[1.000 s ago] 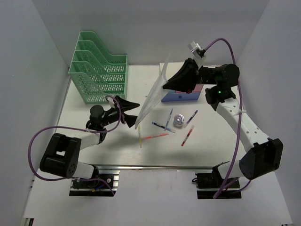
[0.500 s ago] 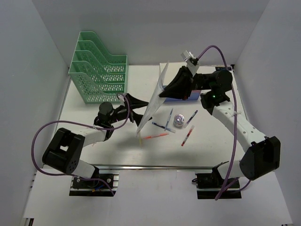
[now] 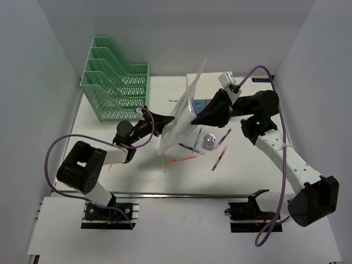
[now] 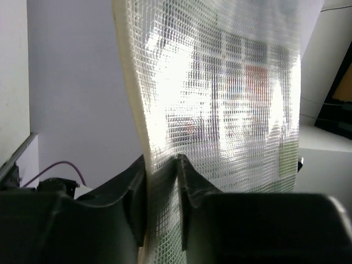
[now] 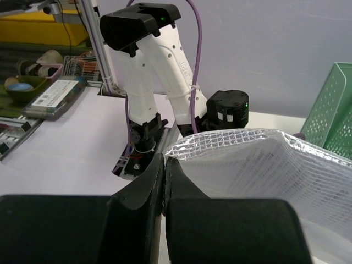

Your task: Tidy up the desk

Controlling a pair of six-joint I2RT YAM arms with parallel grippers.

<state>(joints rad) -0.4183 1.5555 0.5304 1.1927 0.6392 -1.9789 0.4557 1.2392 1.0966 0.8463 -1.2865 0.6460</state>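
The white surface [image 3: 165, 181] lies flat under both arms, rigid and fixed. Above it, the left gripper [image 4: 162, 166] and right gripper [image 5: 164, 165] each pinch an edge of the mesh pouch [image 3: 184, 104], which looks light, floppy and slick, best held by its edges.

Glossy translucent woven-plastic pouch [image 4: 220, 110], matt black fingers [image 4: 124, 192], smooth white desk [image 3: 181, 179]

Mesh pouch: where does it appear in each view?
Top: pouch at centre, raised.
Left wrist: fills the upper middle, edge between the left fingers.
Right wrist: lower right, corner between the right fingers.
Shared landmark: green rack, in top and right wrist views.
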